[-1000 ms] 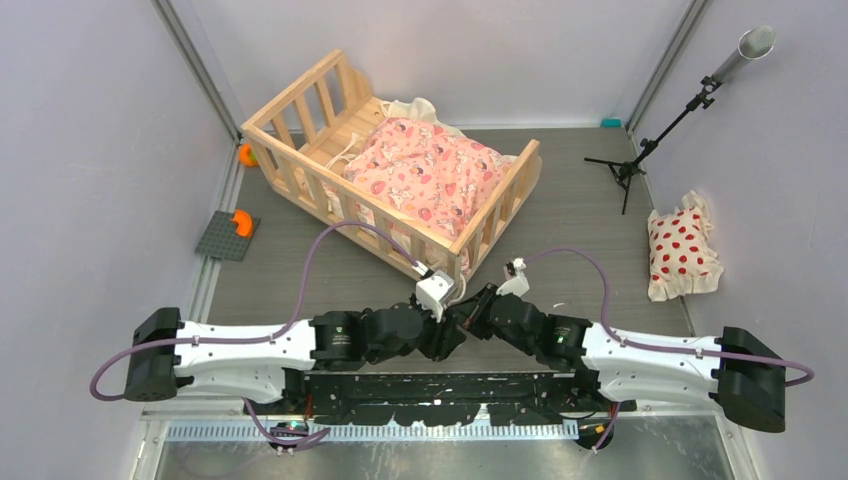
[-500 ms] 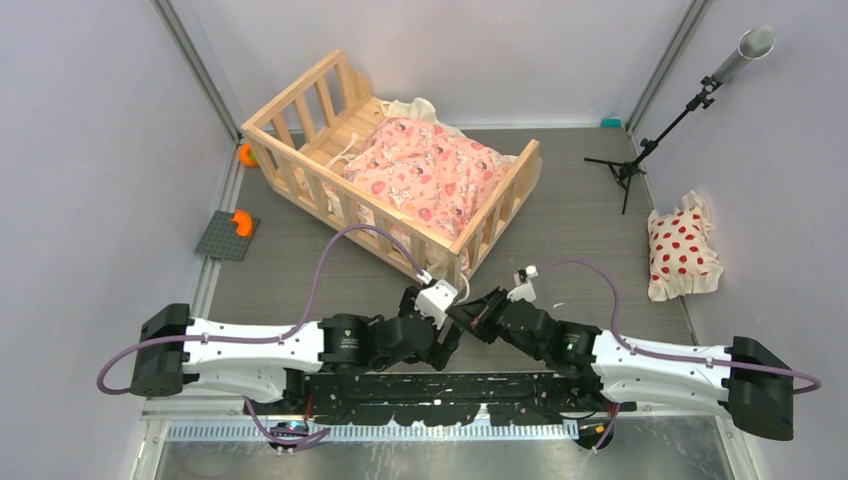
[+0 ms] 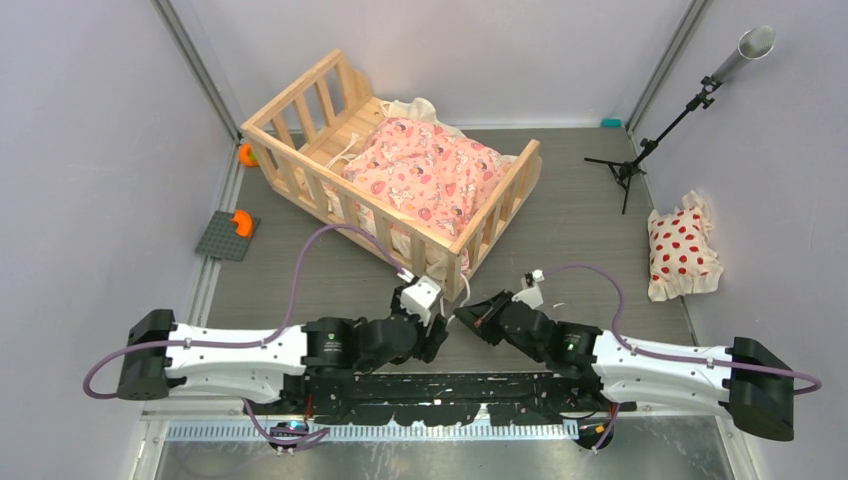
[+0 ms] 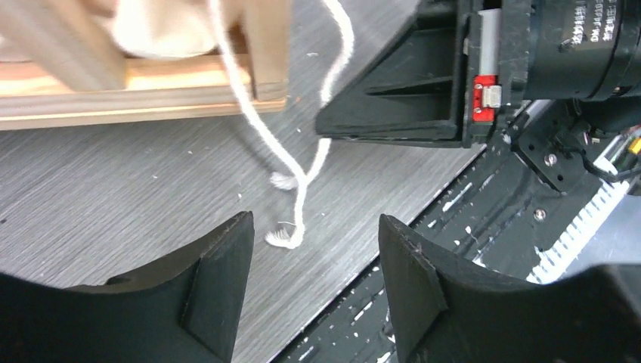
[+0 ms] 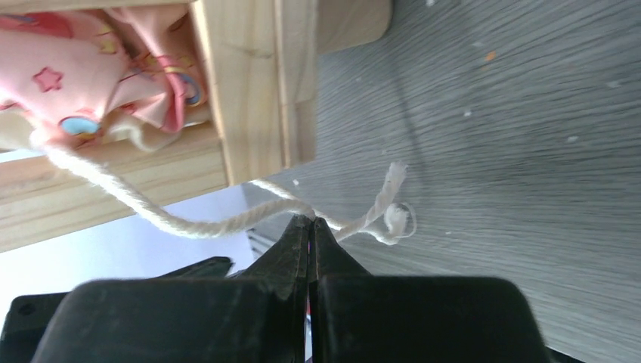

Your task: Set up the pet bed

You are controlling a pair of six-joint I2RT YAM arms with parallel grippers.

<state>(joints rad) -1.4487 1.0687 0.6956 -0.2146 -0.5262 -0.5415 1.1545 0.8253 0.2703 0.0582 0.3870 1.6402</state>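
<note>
The pet bed (image 3: 295,92), a light wooden slatted frame, stands at the back left with a pink cartoon-print cushion (image 3: 430,175) in it. Both grippers meet at its near corner. My right gripper (image 3: 460,313) is shut on a cream tie (image 5: 196,223) that runs from the cushion (image 5: 98,68) past the corner post (image 5: 249,83) to the gripper's tips (image 5: 311,221). My left gripper (image 3: 443,322) is open and holds nothing. In its wrist view, loose tie ends (image 4: 291,181) hang above the table ahead of the open left gripper (image 4: 316,223), below the bed post (image 4: 264,45).
A white pillow with red dots (image 3: 682,250) lies at the right wall. A grey plate with an orange piece (image 3: 228,235) and an orange object (image 3: 246,154) sit at the left wall. A tripod stand (image 3: 640,160) is at the back right. The right gripper's body (image 4: 408,83) is close beside my left fingers.
The left wrist has shifted slightly left. The right wrist has slid a little right and nearer, still pinching the tie.
</note>
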